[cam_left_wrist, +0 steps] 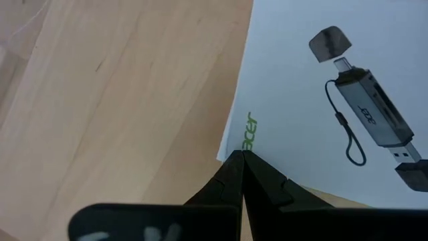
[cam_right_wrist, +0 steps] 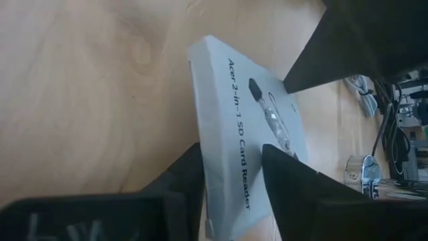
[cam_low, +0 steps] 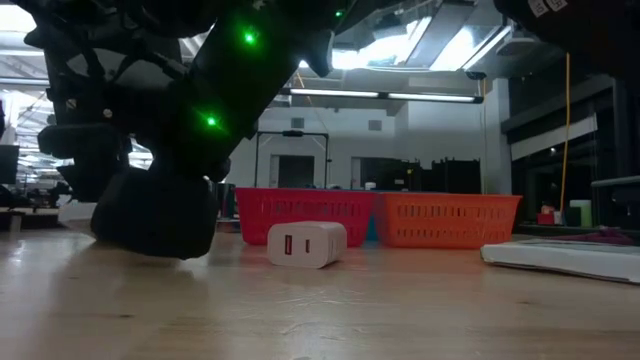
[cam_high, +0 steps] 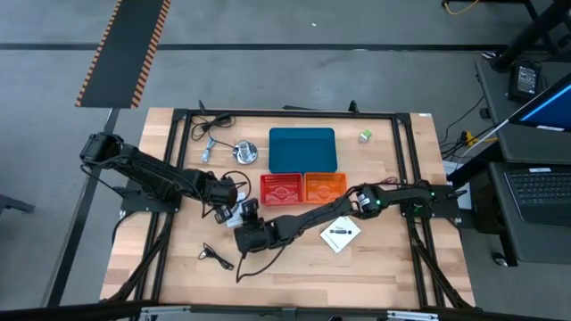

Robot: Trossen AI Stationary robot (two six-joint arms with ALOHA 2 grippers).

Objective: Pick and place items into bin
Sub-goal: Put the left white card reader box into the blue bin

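A white card box printed with a black card reader point(cam_right_wrist: 234, 114) lies between both grippers near the table's middle point(cam_high: 234, 212). My right gripper point(cam_right_wrist: 231, 167) reaches in from the right and is closing on it point(cam_high: 247, 225). My left gripper point(cam_left_wrist: 242, 155), shut, has its tips at the same card's edge point(cam_left_wrist: 321, 87). A second white card point(cam_high: 340, 234) lies flat to the right. A small white cube point(cam_low: 307, 244) sits on the wood in front of the baskets. A green cube point(cam_high: 365, 135) and thin black cables point(cam_high: 210, 125) point(cam_high: 214, 257) also lie on the table. My left gripper's shut fingertips point(cam_left_wrist: 235, 167) meet the card's edge beside the green print point(cam_left_wrist: 246, 130); whether they press on it, I cannot tell. My right gripper is closing on the card's near end point(cam_right_wrist: 227, 150) between its two fingers, one at the narrow side, one at the printed face. The card is tilted.
A red basket point(cam_high: 281, 188) and an orange basket point(cam_high: 324, 186) stand side by side behind the grippers, with a blue tray point(cam_high: 302, 149) beyond them. A round silver disc point(cam_high: 245, 153) lies left of the tray. Bare wood lies toward the near edge.
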